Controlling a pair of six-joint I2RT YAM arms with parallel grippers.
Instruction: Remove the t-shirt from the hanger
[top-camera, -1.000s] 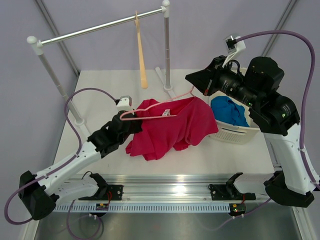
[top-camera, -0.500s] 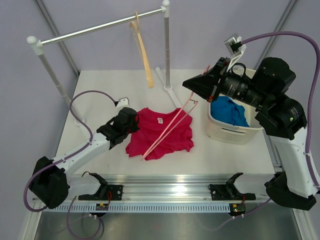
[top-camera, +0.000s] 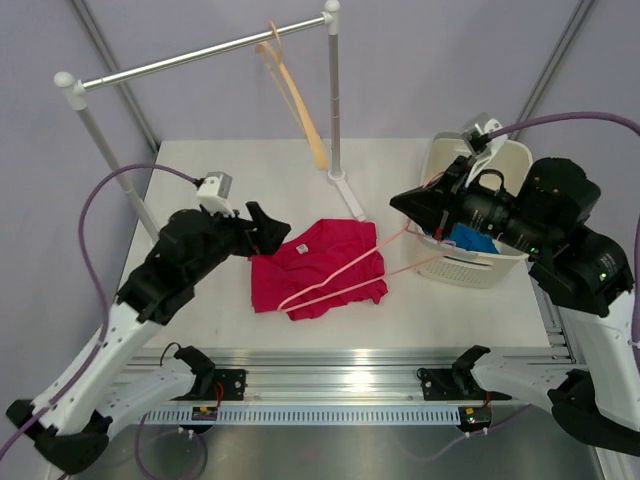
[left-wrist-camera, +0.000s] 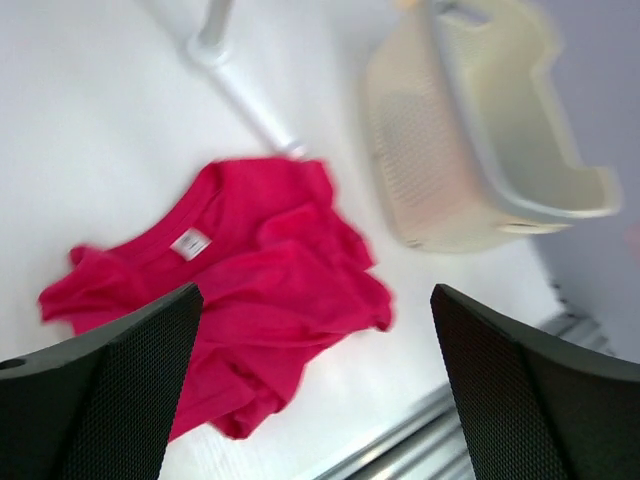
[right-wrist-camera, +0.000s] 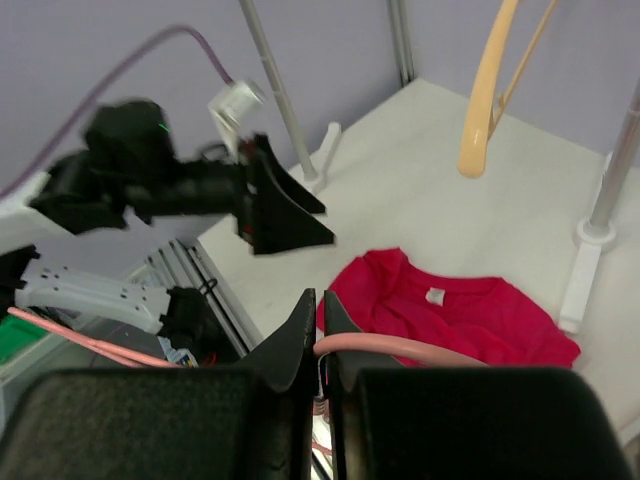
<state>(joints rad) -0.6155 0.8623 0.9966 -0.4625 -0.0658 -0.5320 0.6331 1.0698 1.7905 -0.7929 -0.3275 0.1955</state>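
The red t-shirt (top-camera: 318, 268) lies crumpled on the table (top-camera: 200, 180), about midway between the left and right edges and closer to the near edge than the far one. Its neck label faces up and nothing is gripping it. The right gripper (right-wrist-camera: 319, 330) is clamped shut on the thin pink hanger (right-wrist-camera: 400, 349) and carries it in the air. From above, the hanger's wire crosses over the shirt on a slant, but the wrist view shows it held well above the cloth, so I'd judge the shirt has come free and the hanger is kept high to stop it snagging again. I can't be fully sure that no part of the wire catches a fold at its low end. The left gripper (top-camera: 268, 228) hangs over the table just to the left of the shirt with its jaws spread wide and nothing between them. Its own camera looks at the garment on a slant, which suits pinning or tugging the fabric if the hanger drags it. By the right edge sits a pale basket (top-camera: 470, 268) with a blue garment (top-camera: 470, 240) inside, just under the right arm. A metal rack (top-camera: 190, 55) stands across the far left corner, with a wooden hanger (top-camera: 300, 105) on its rail. The task looks essentially done, apart from putting the hanger down.
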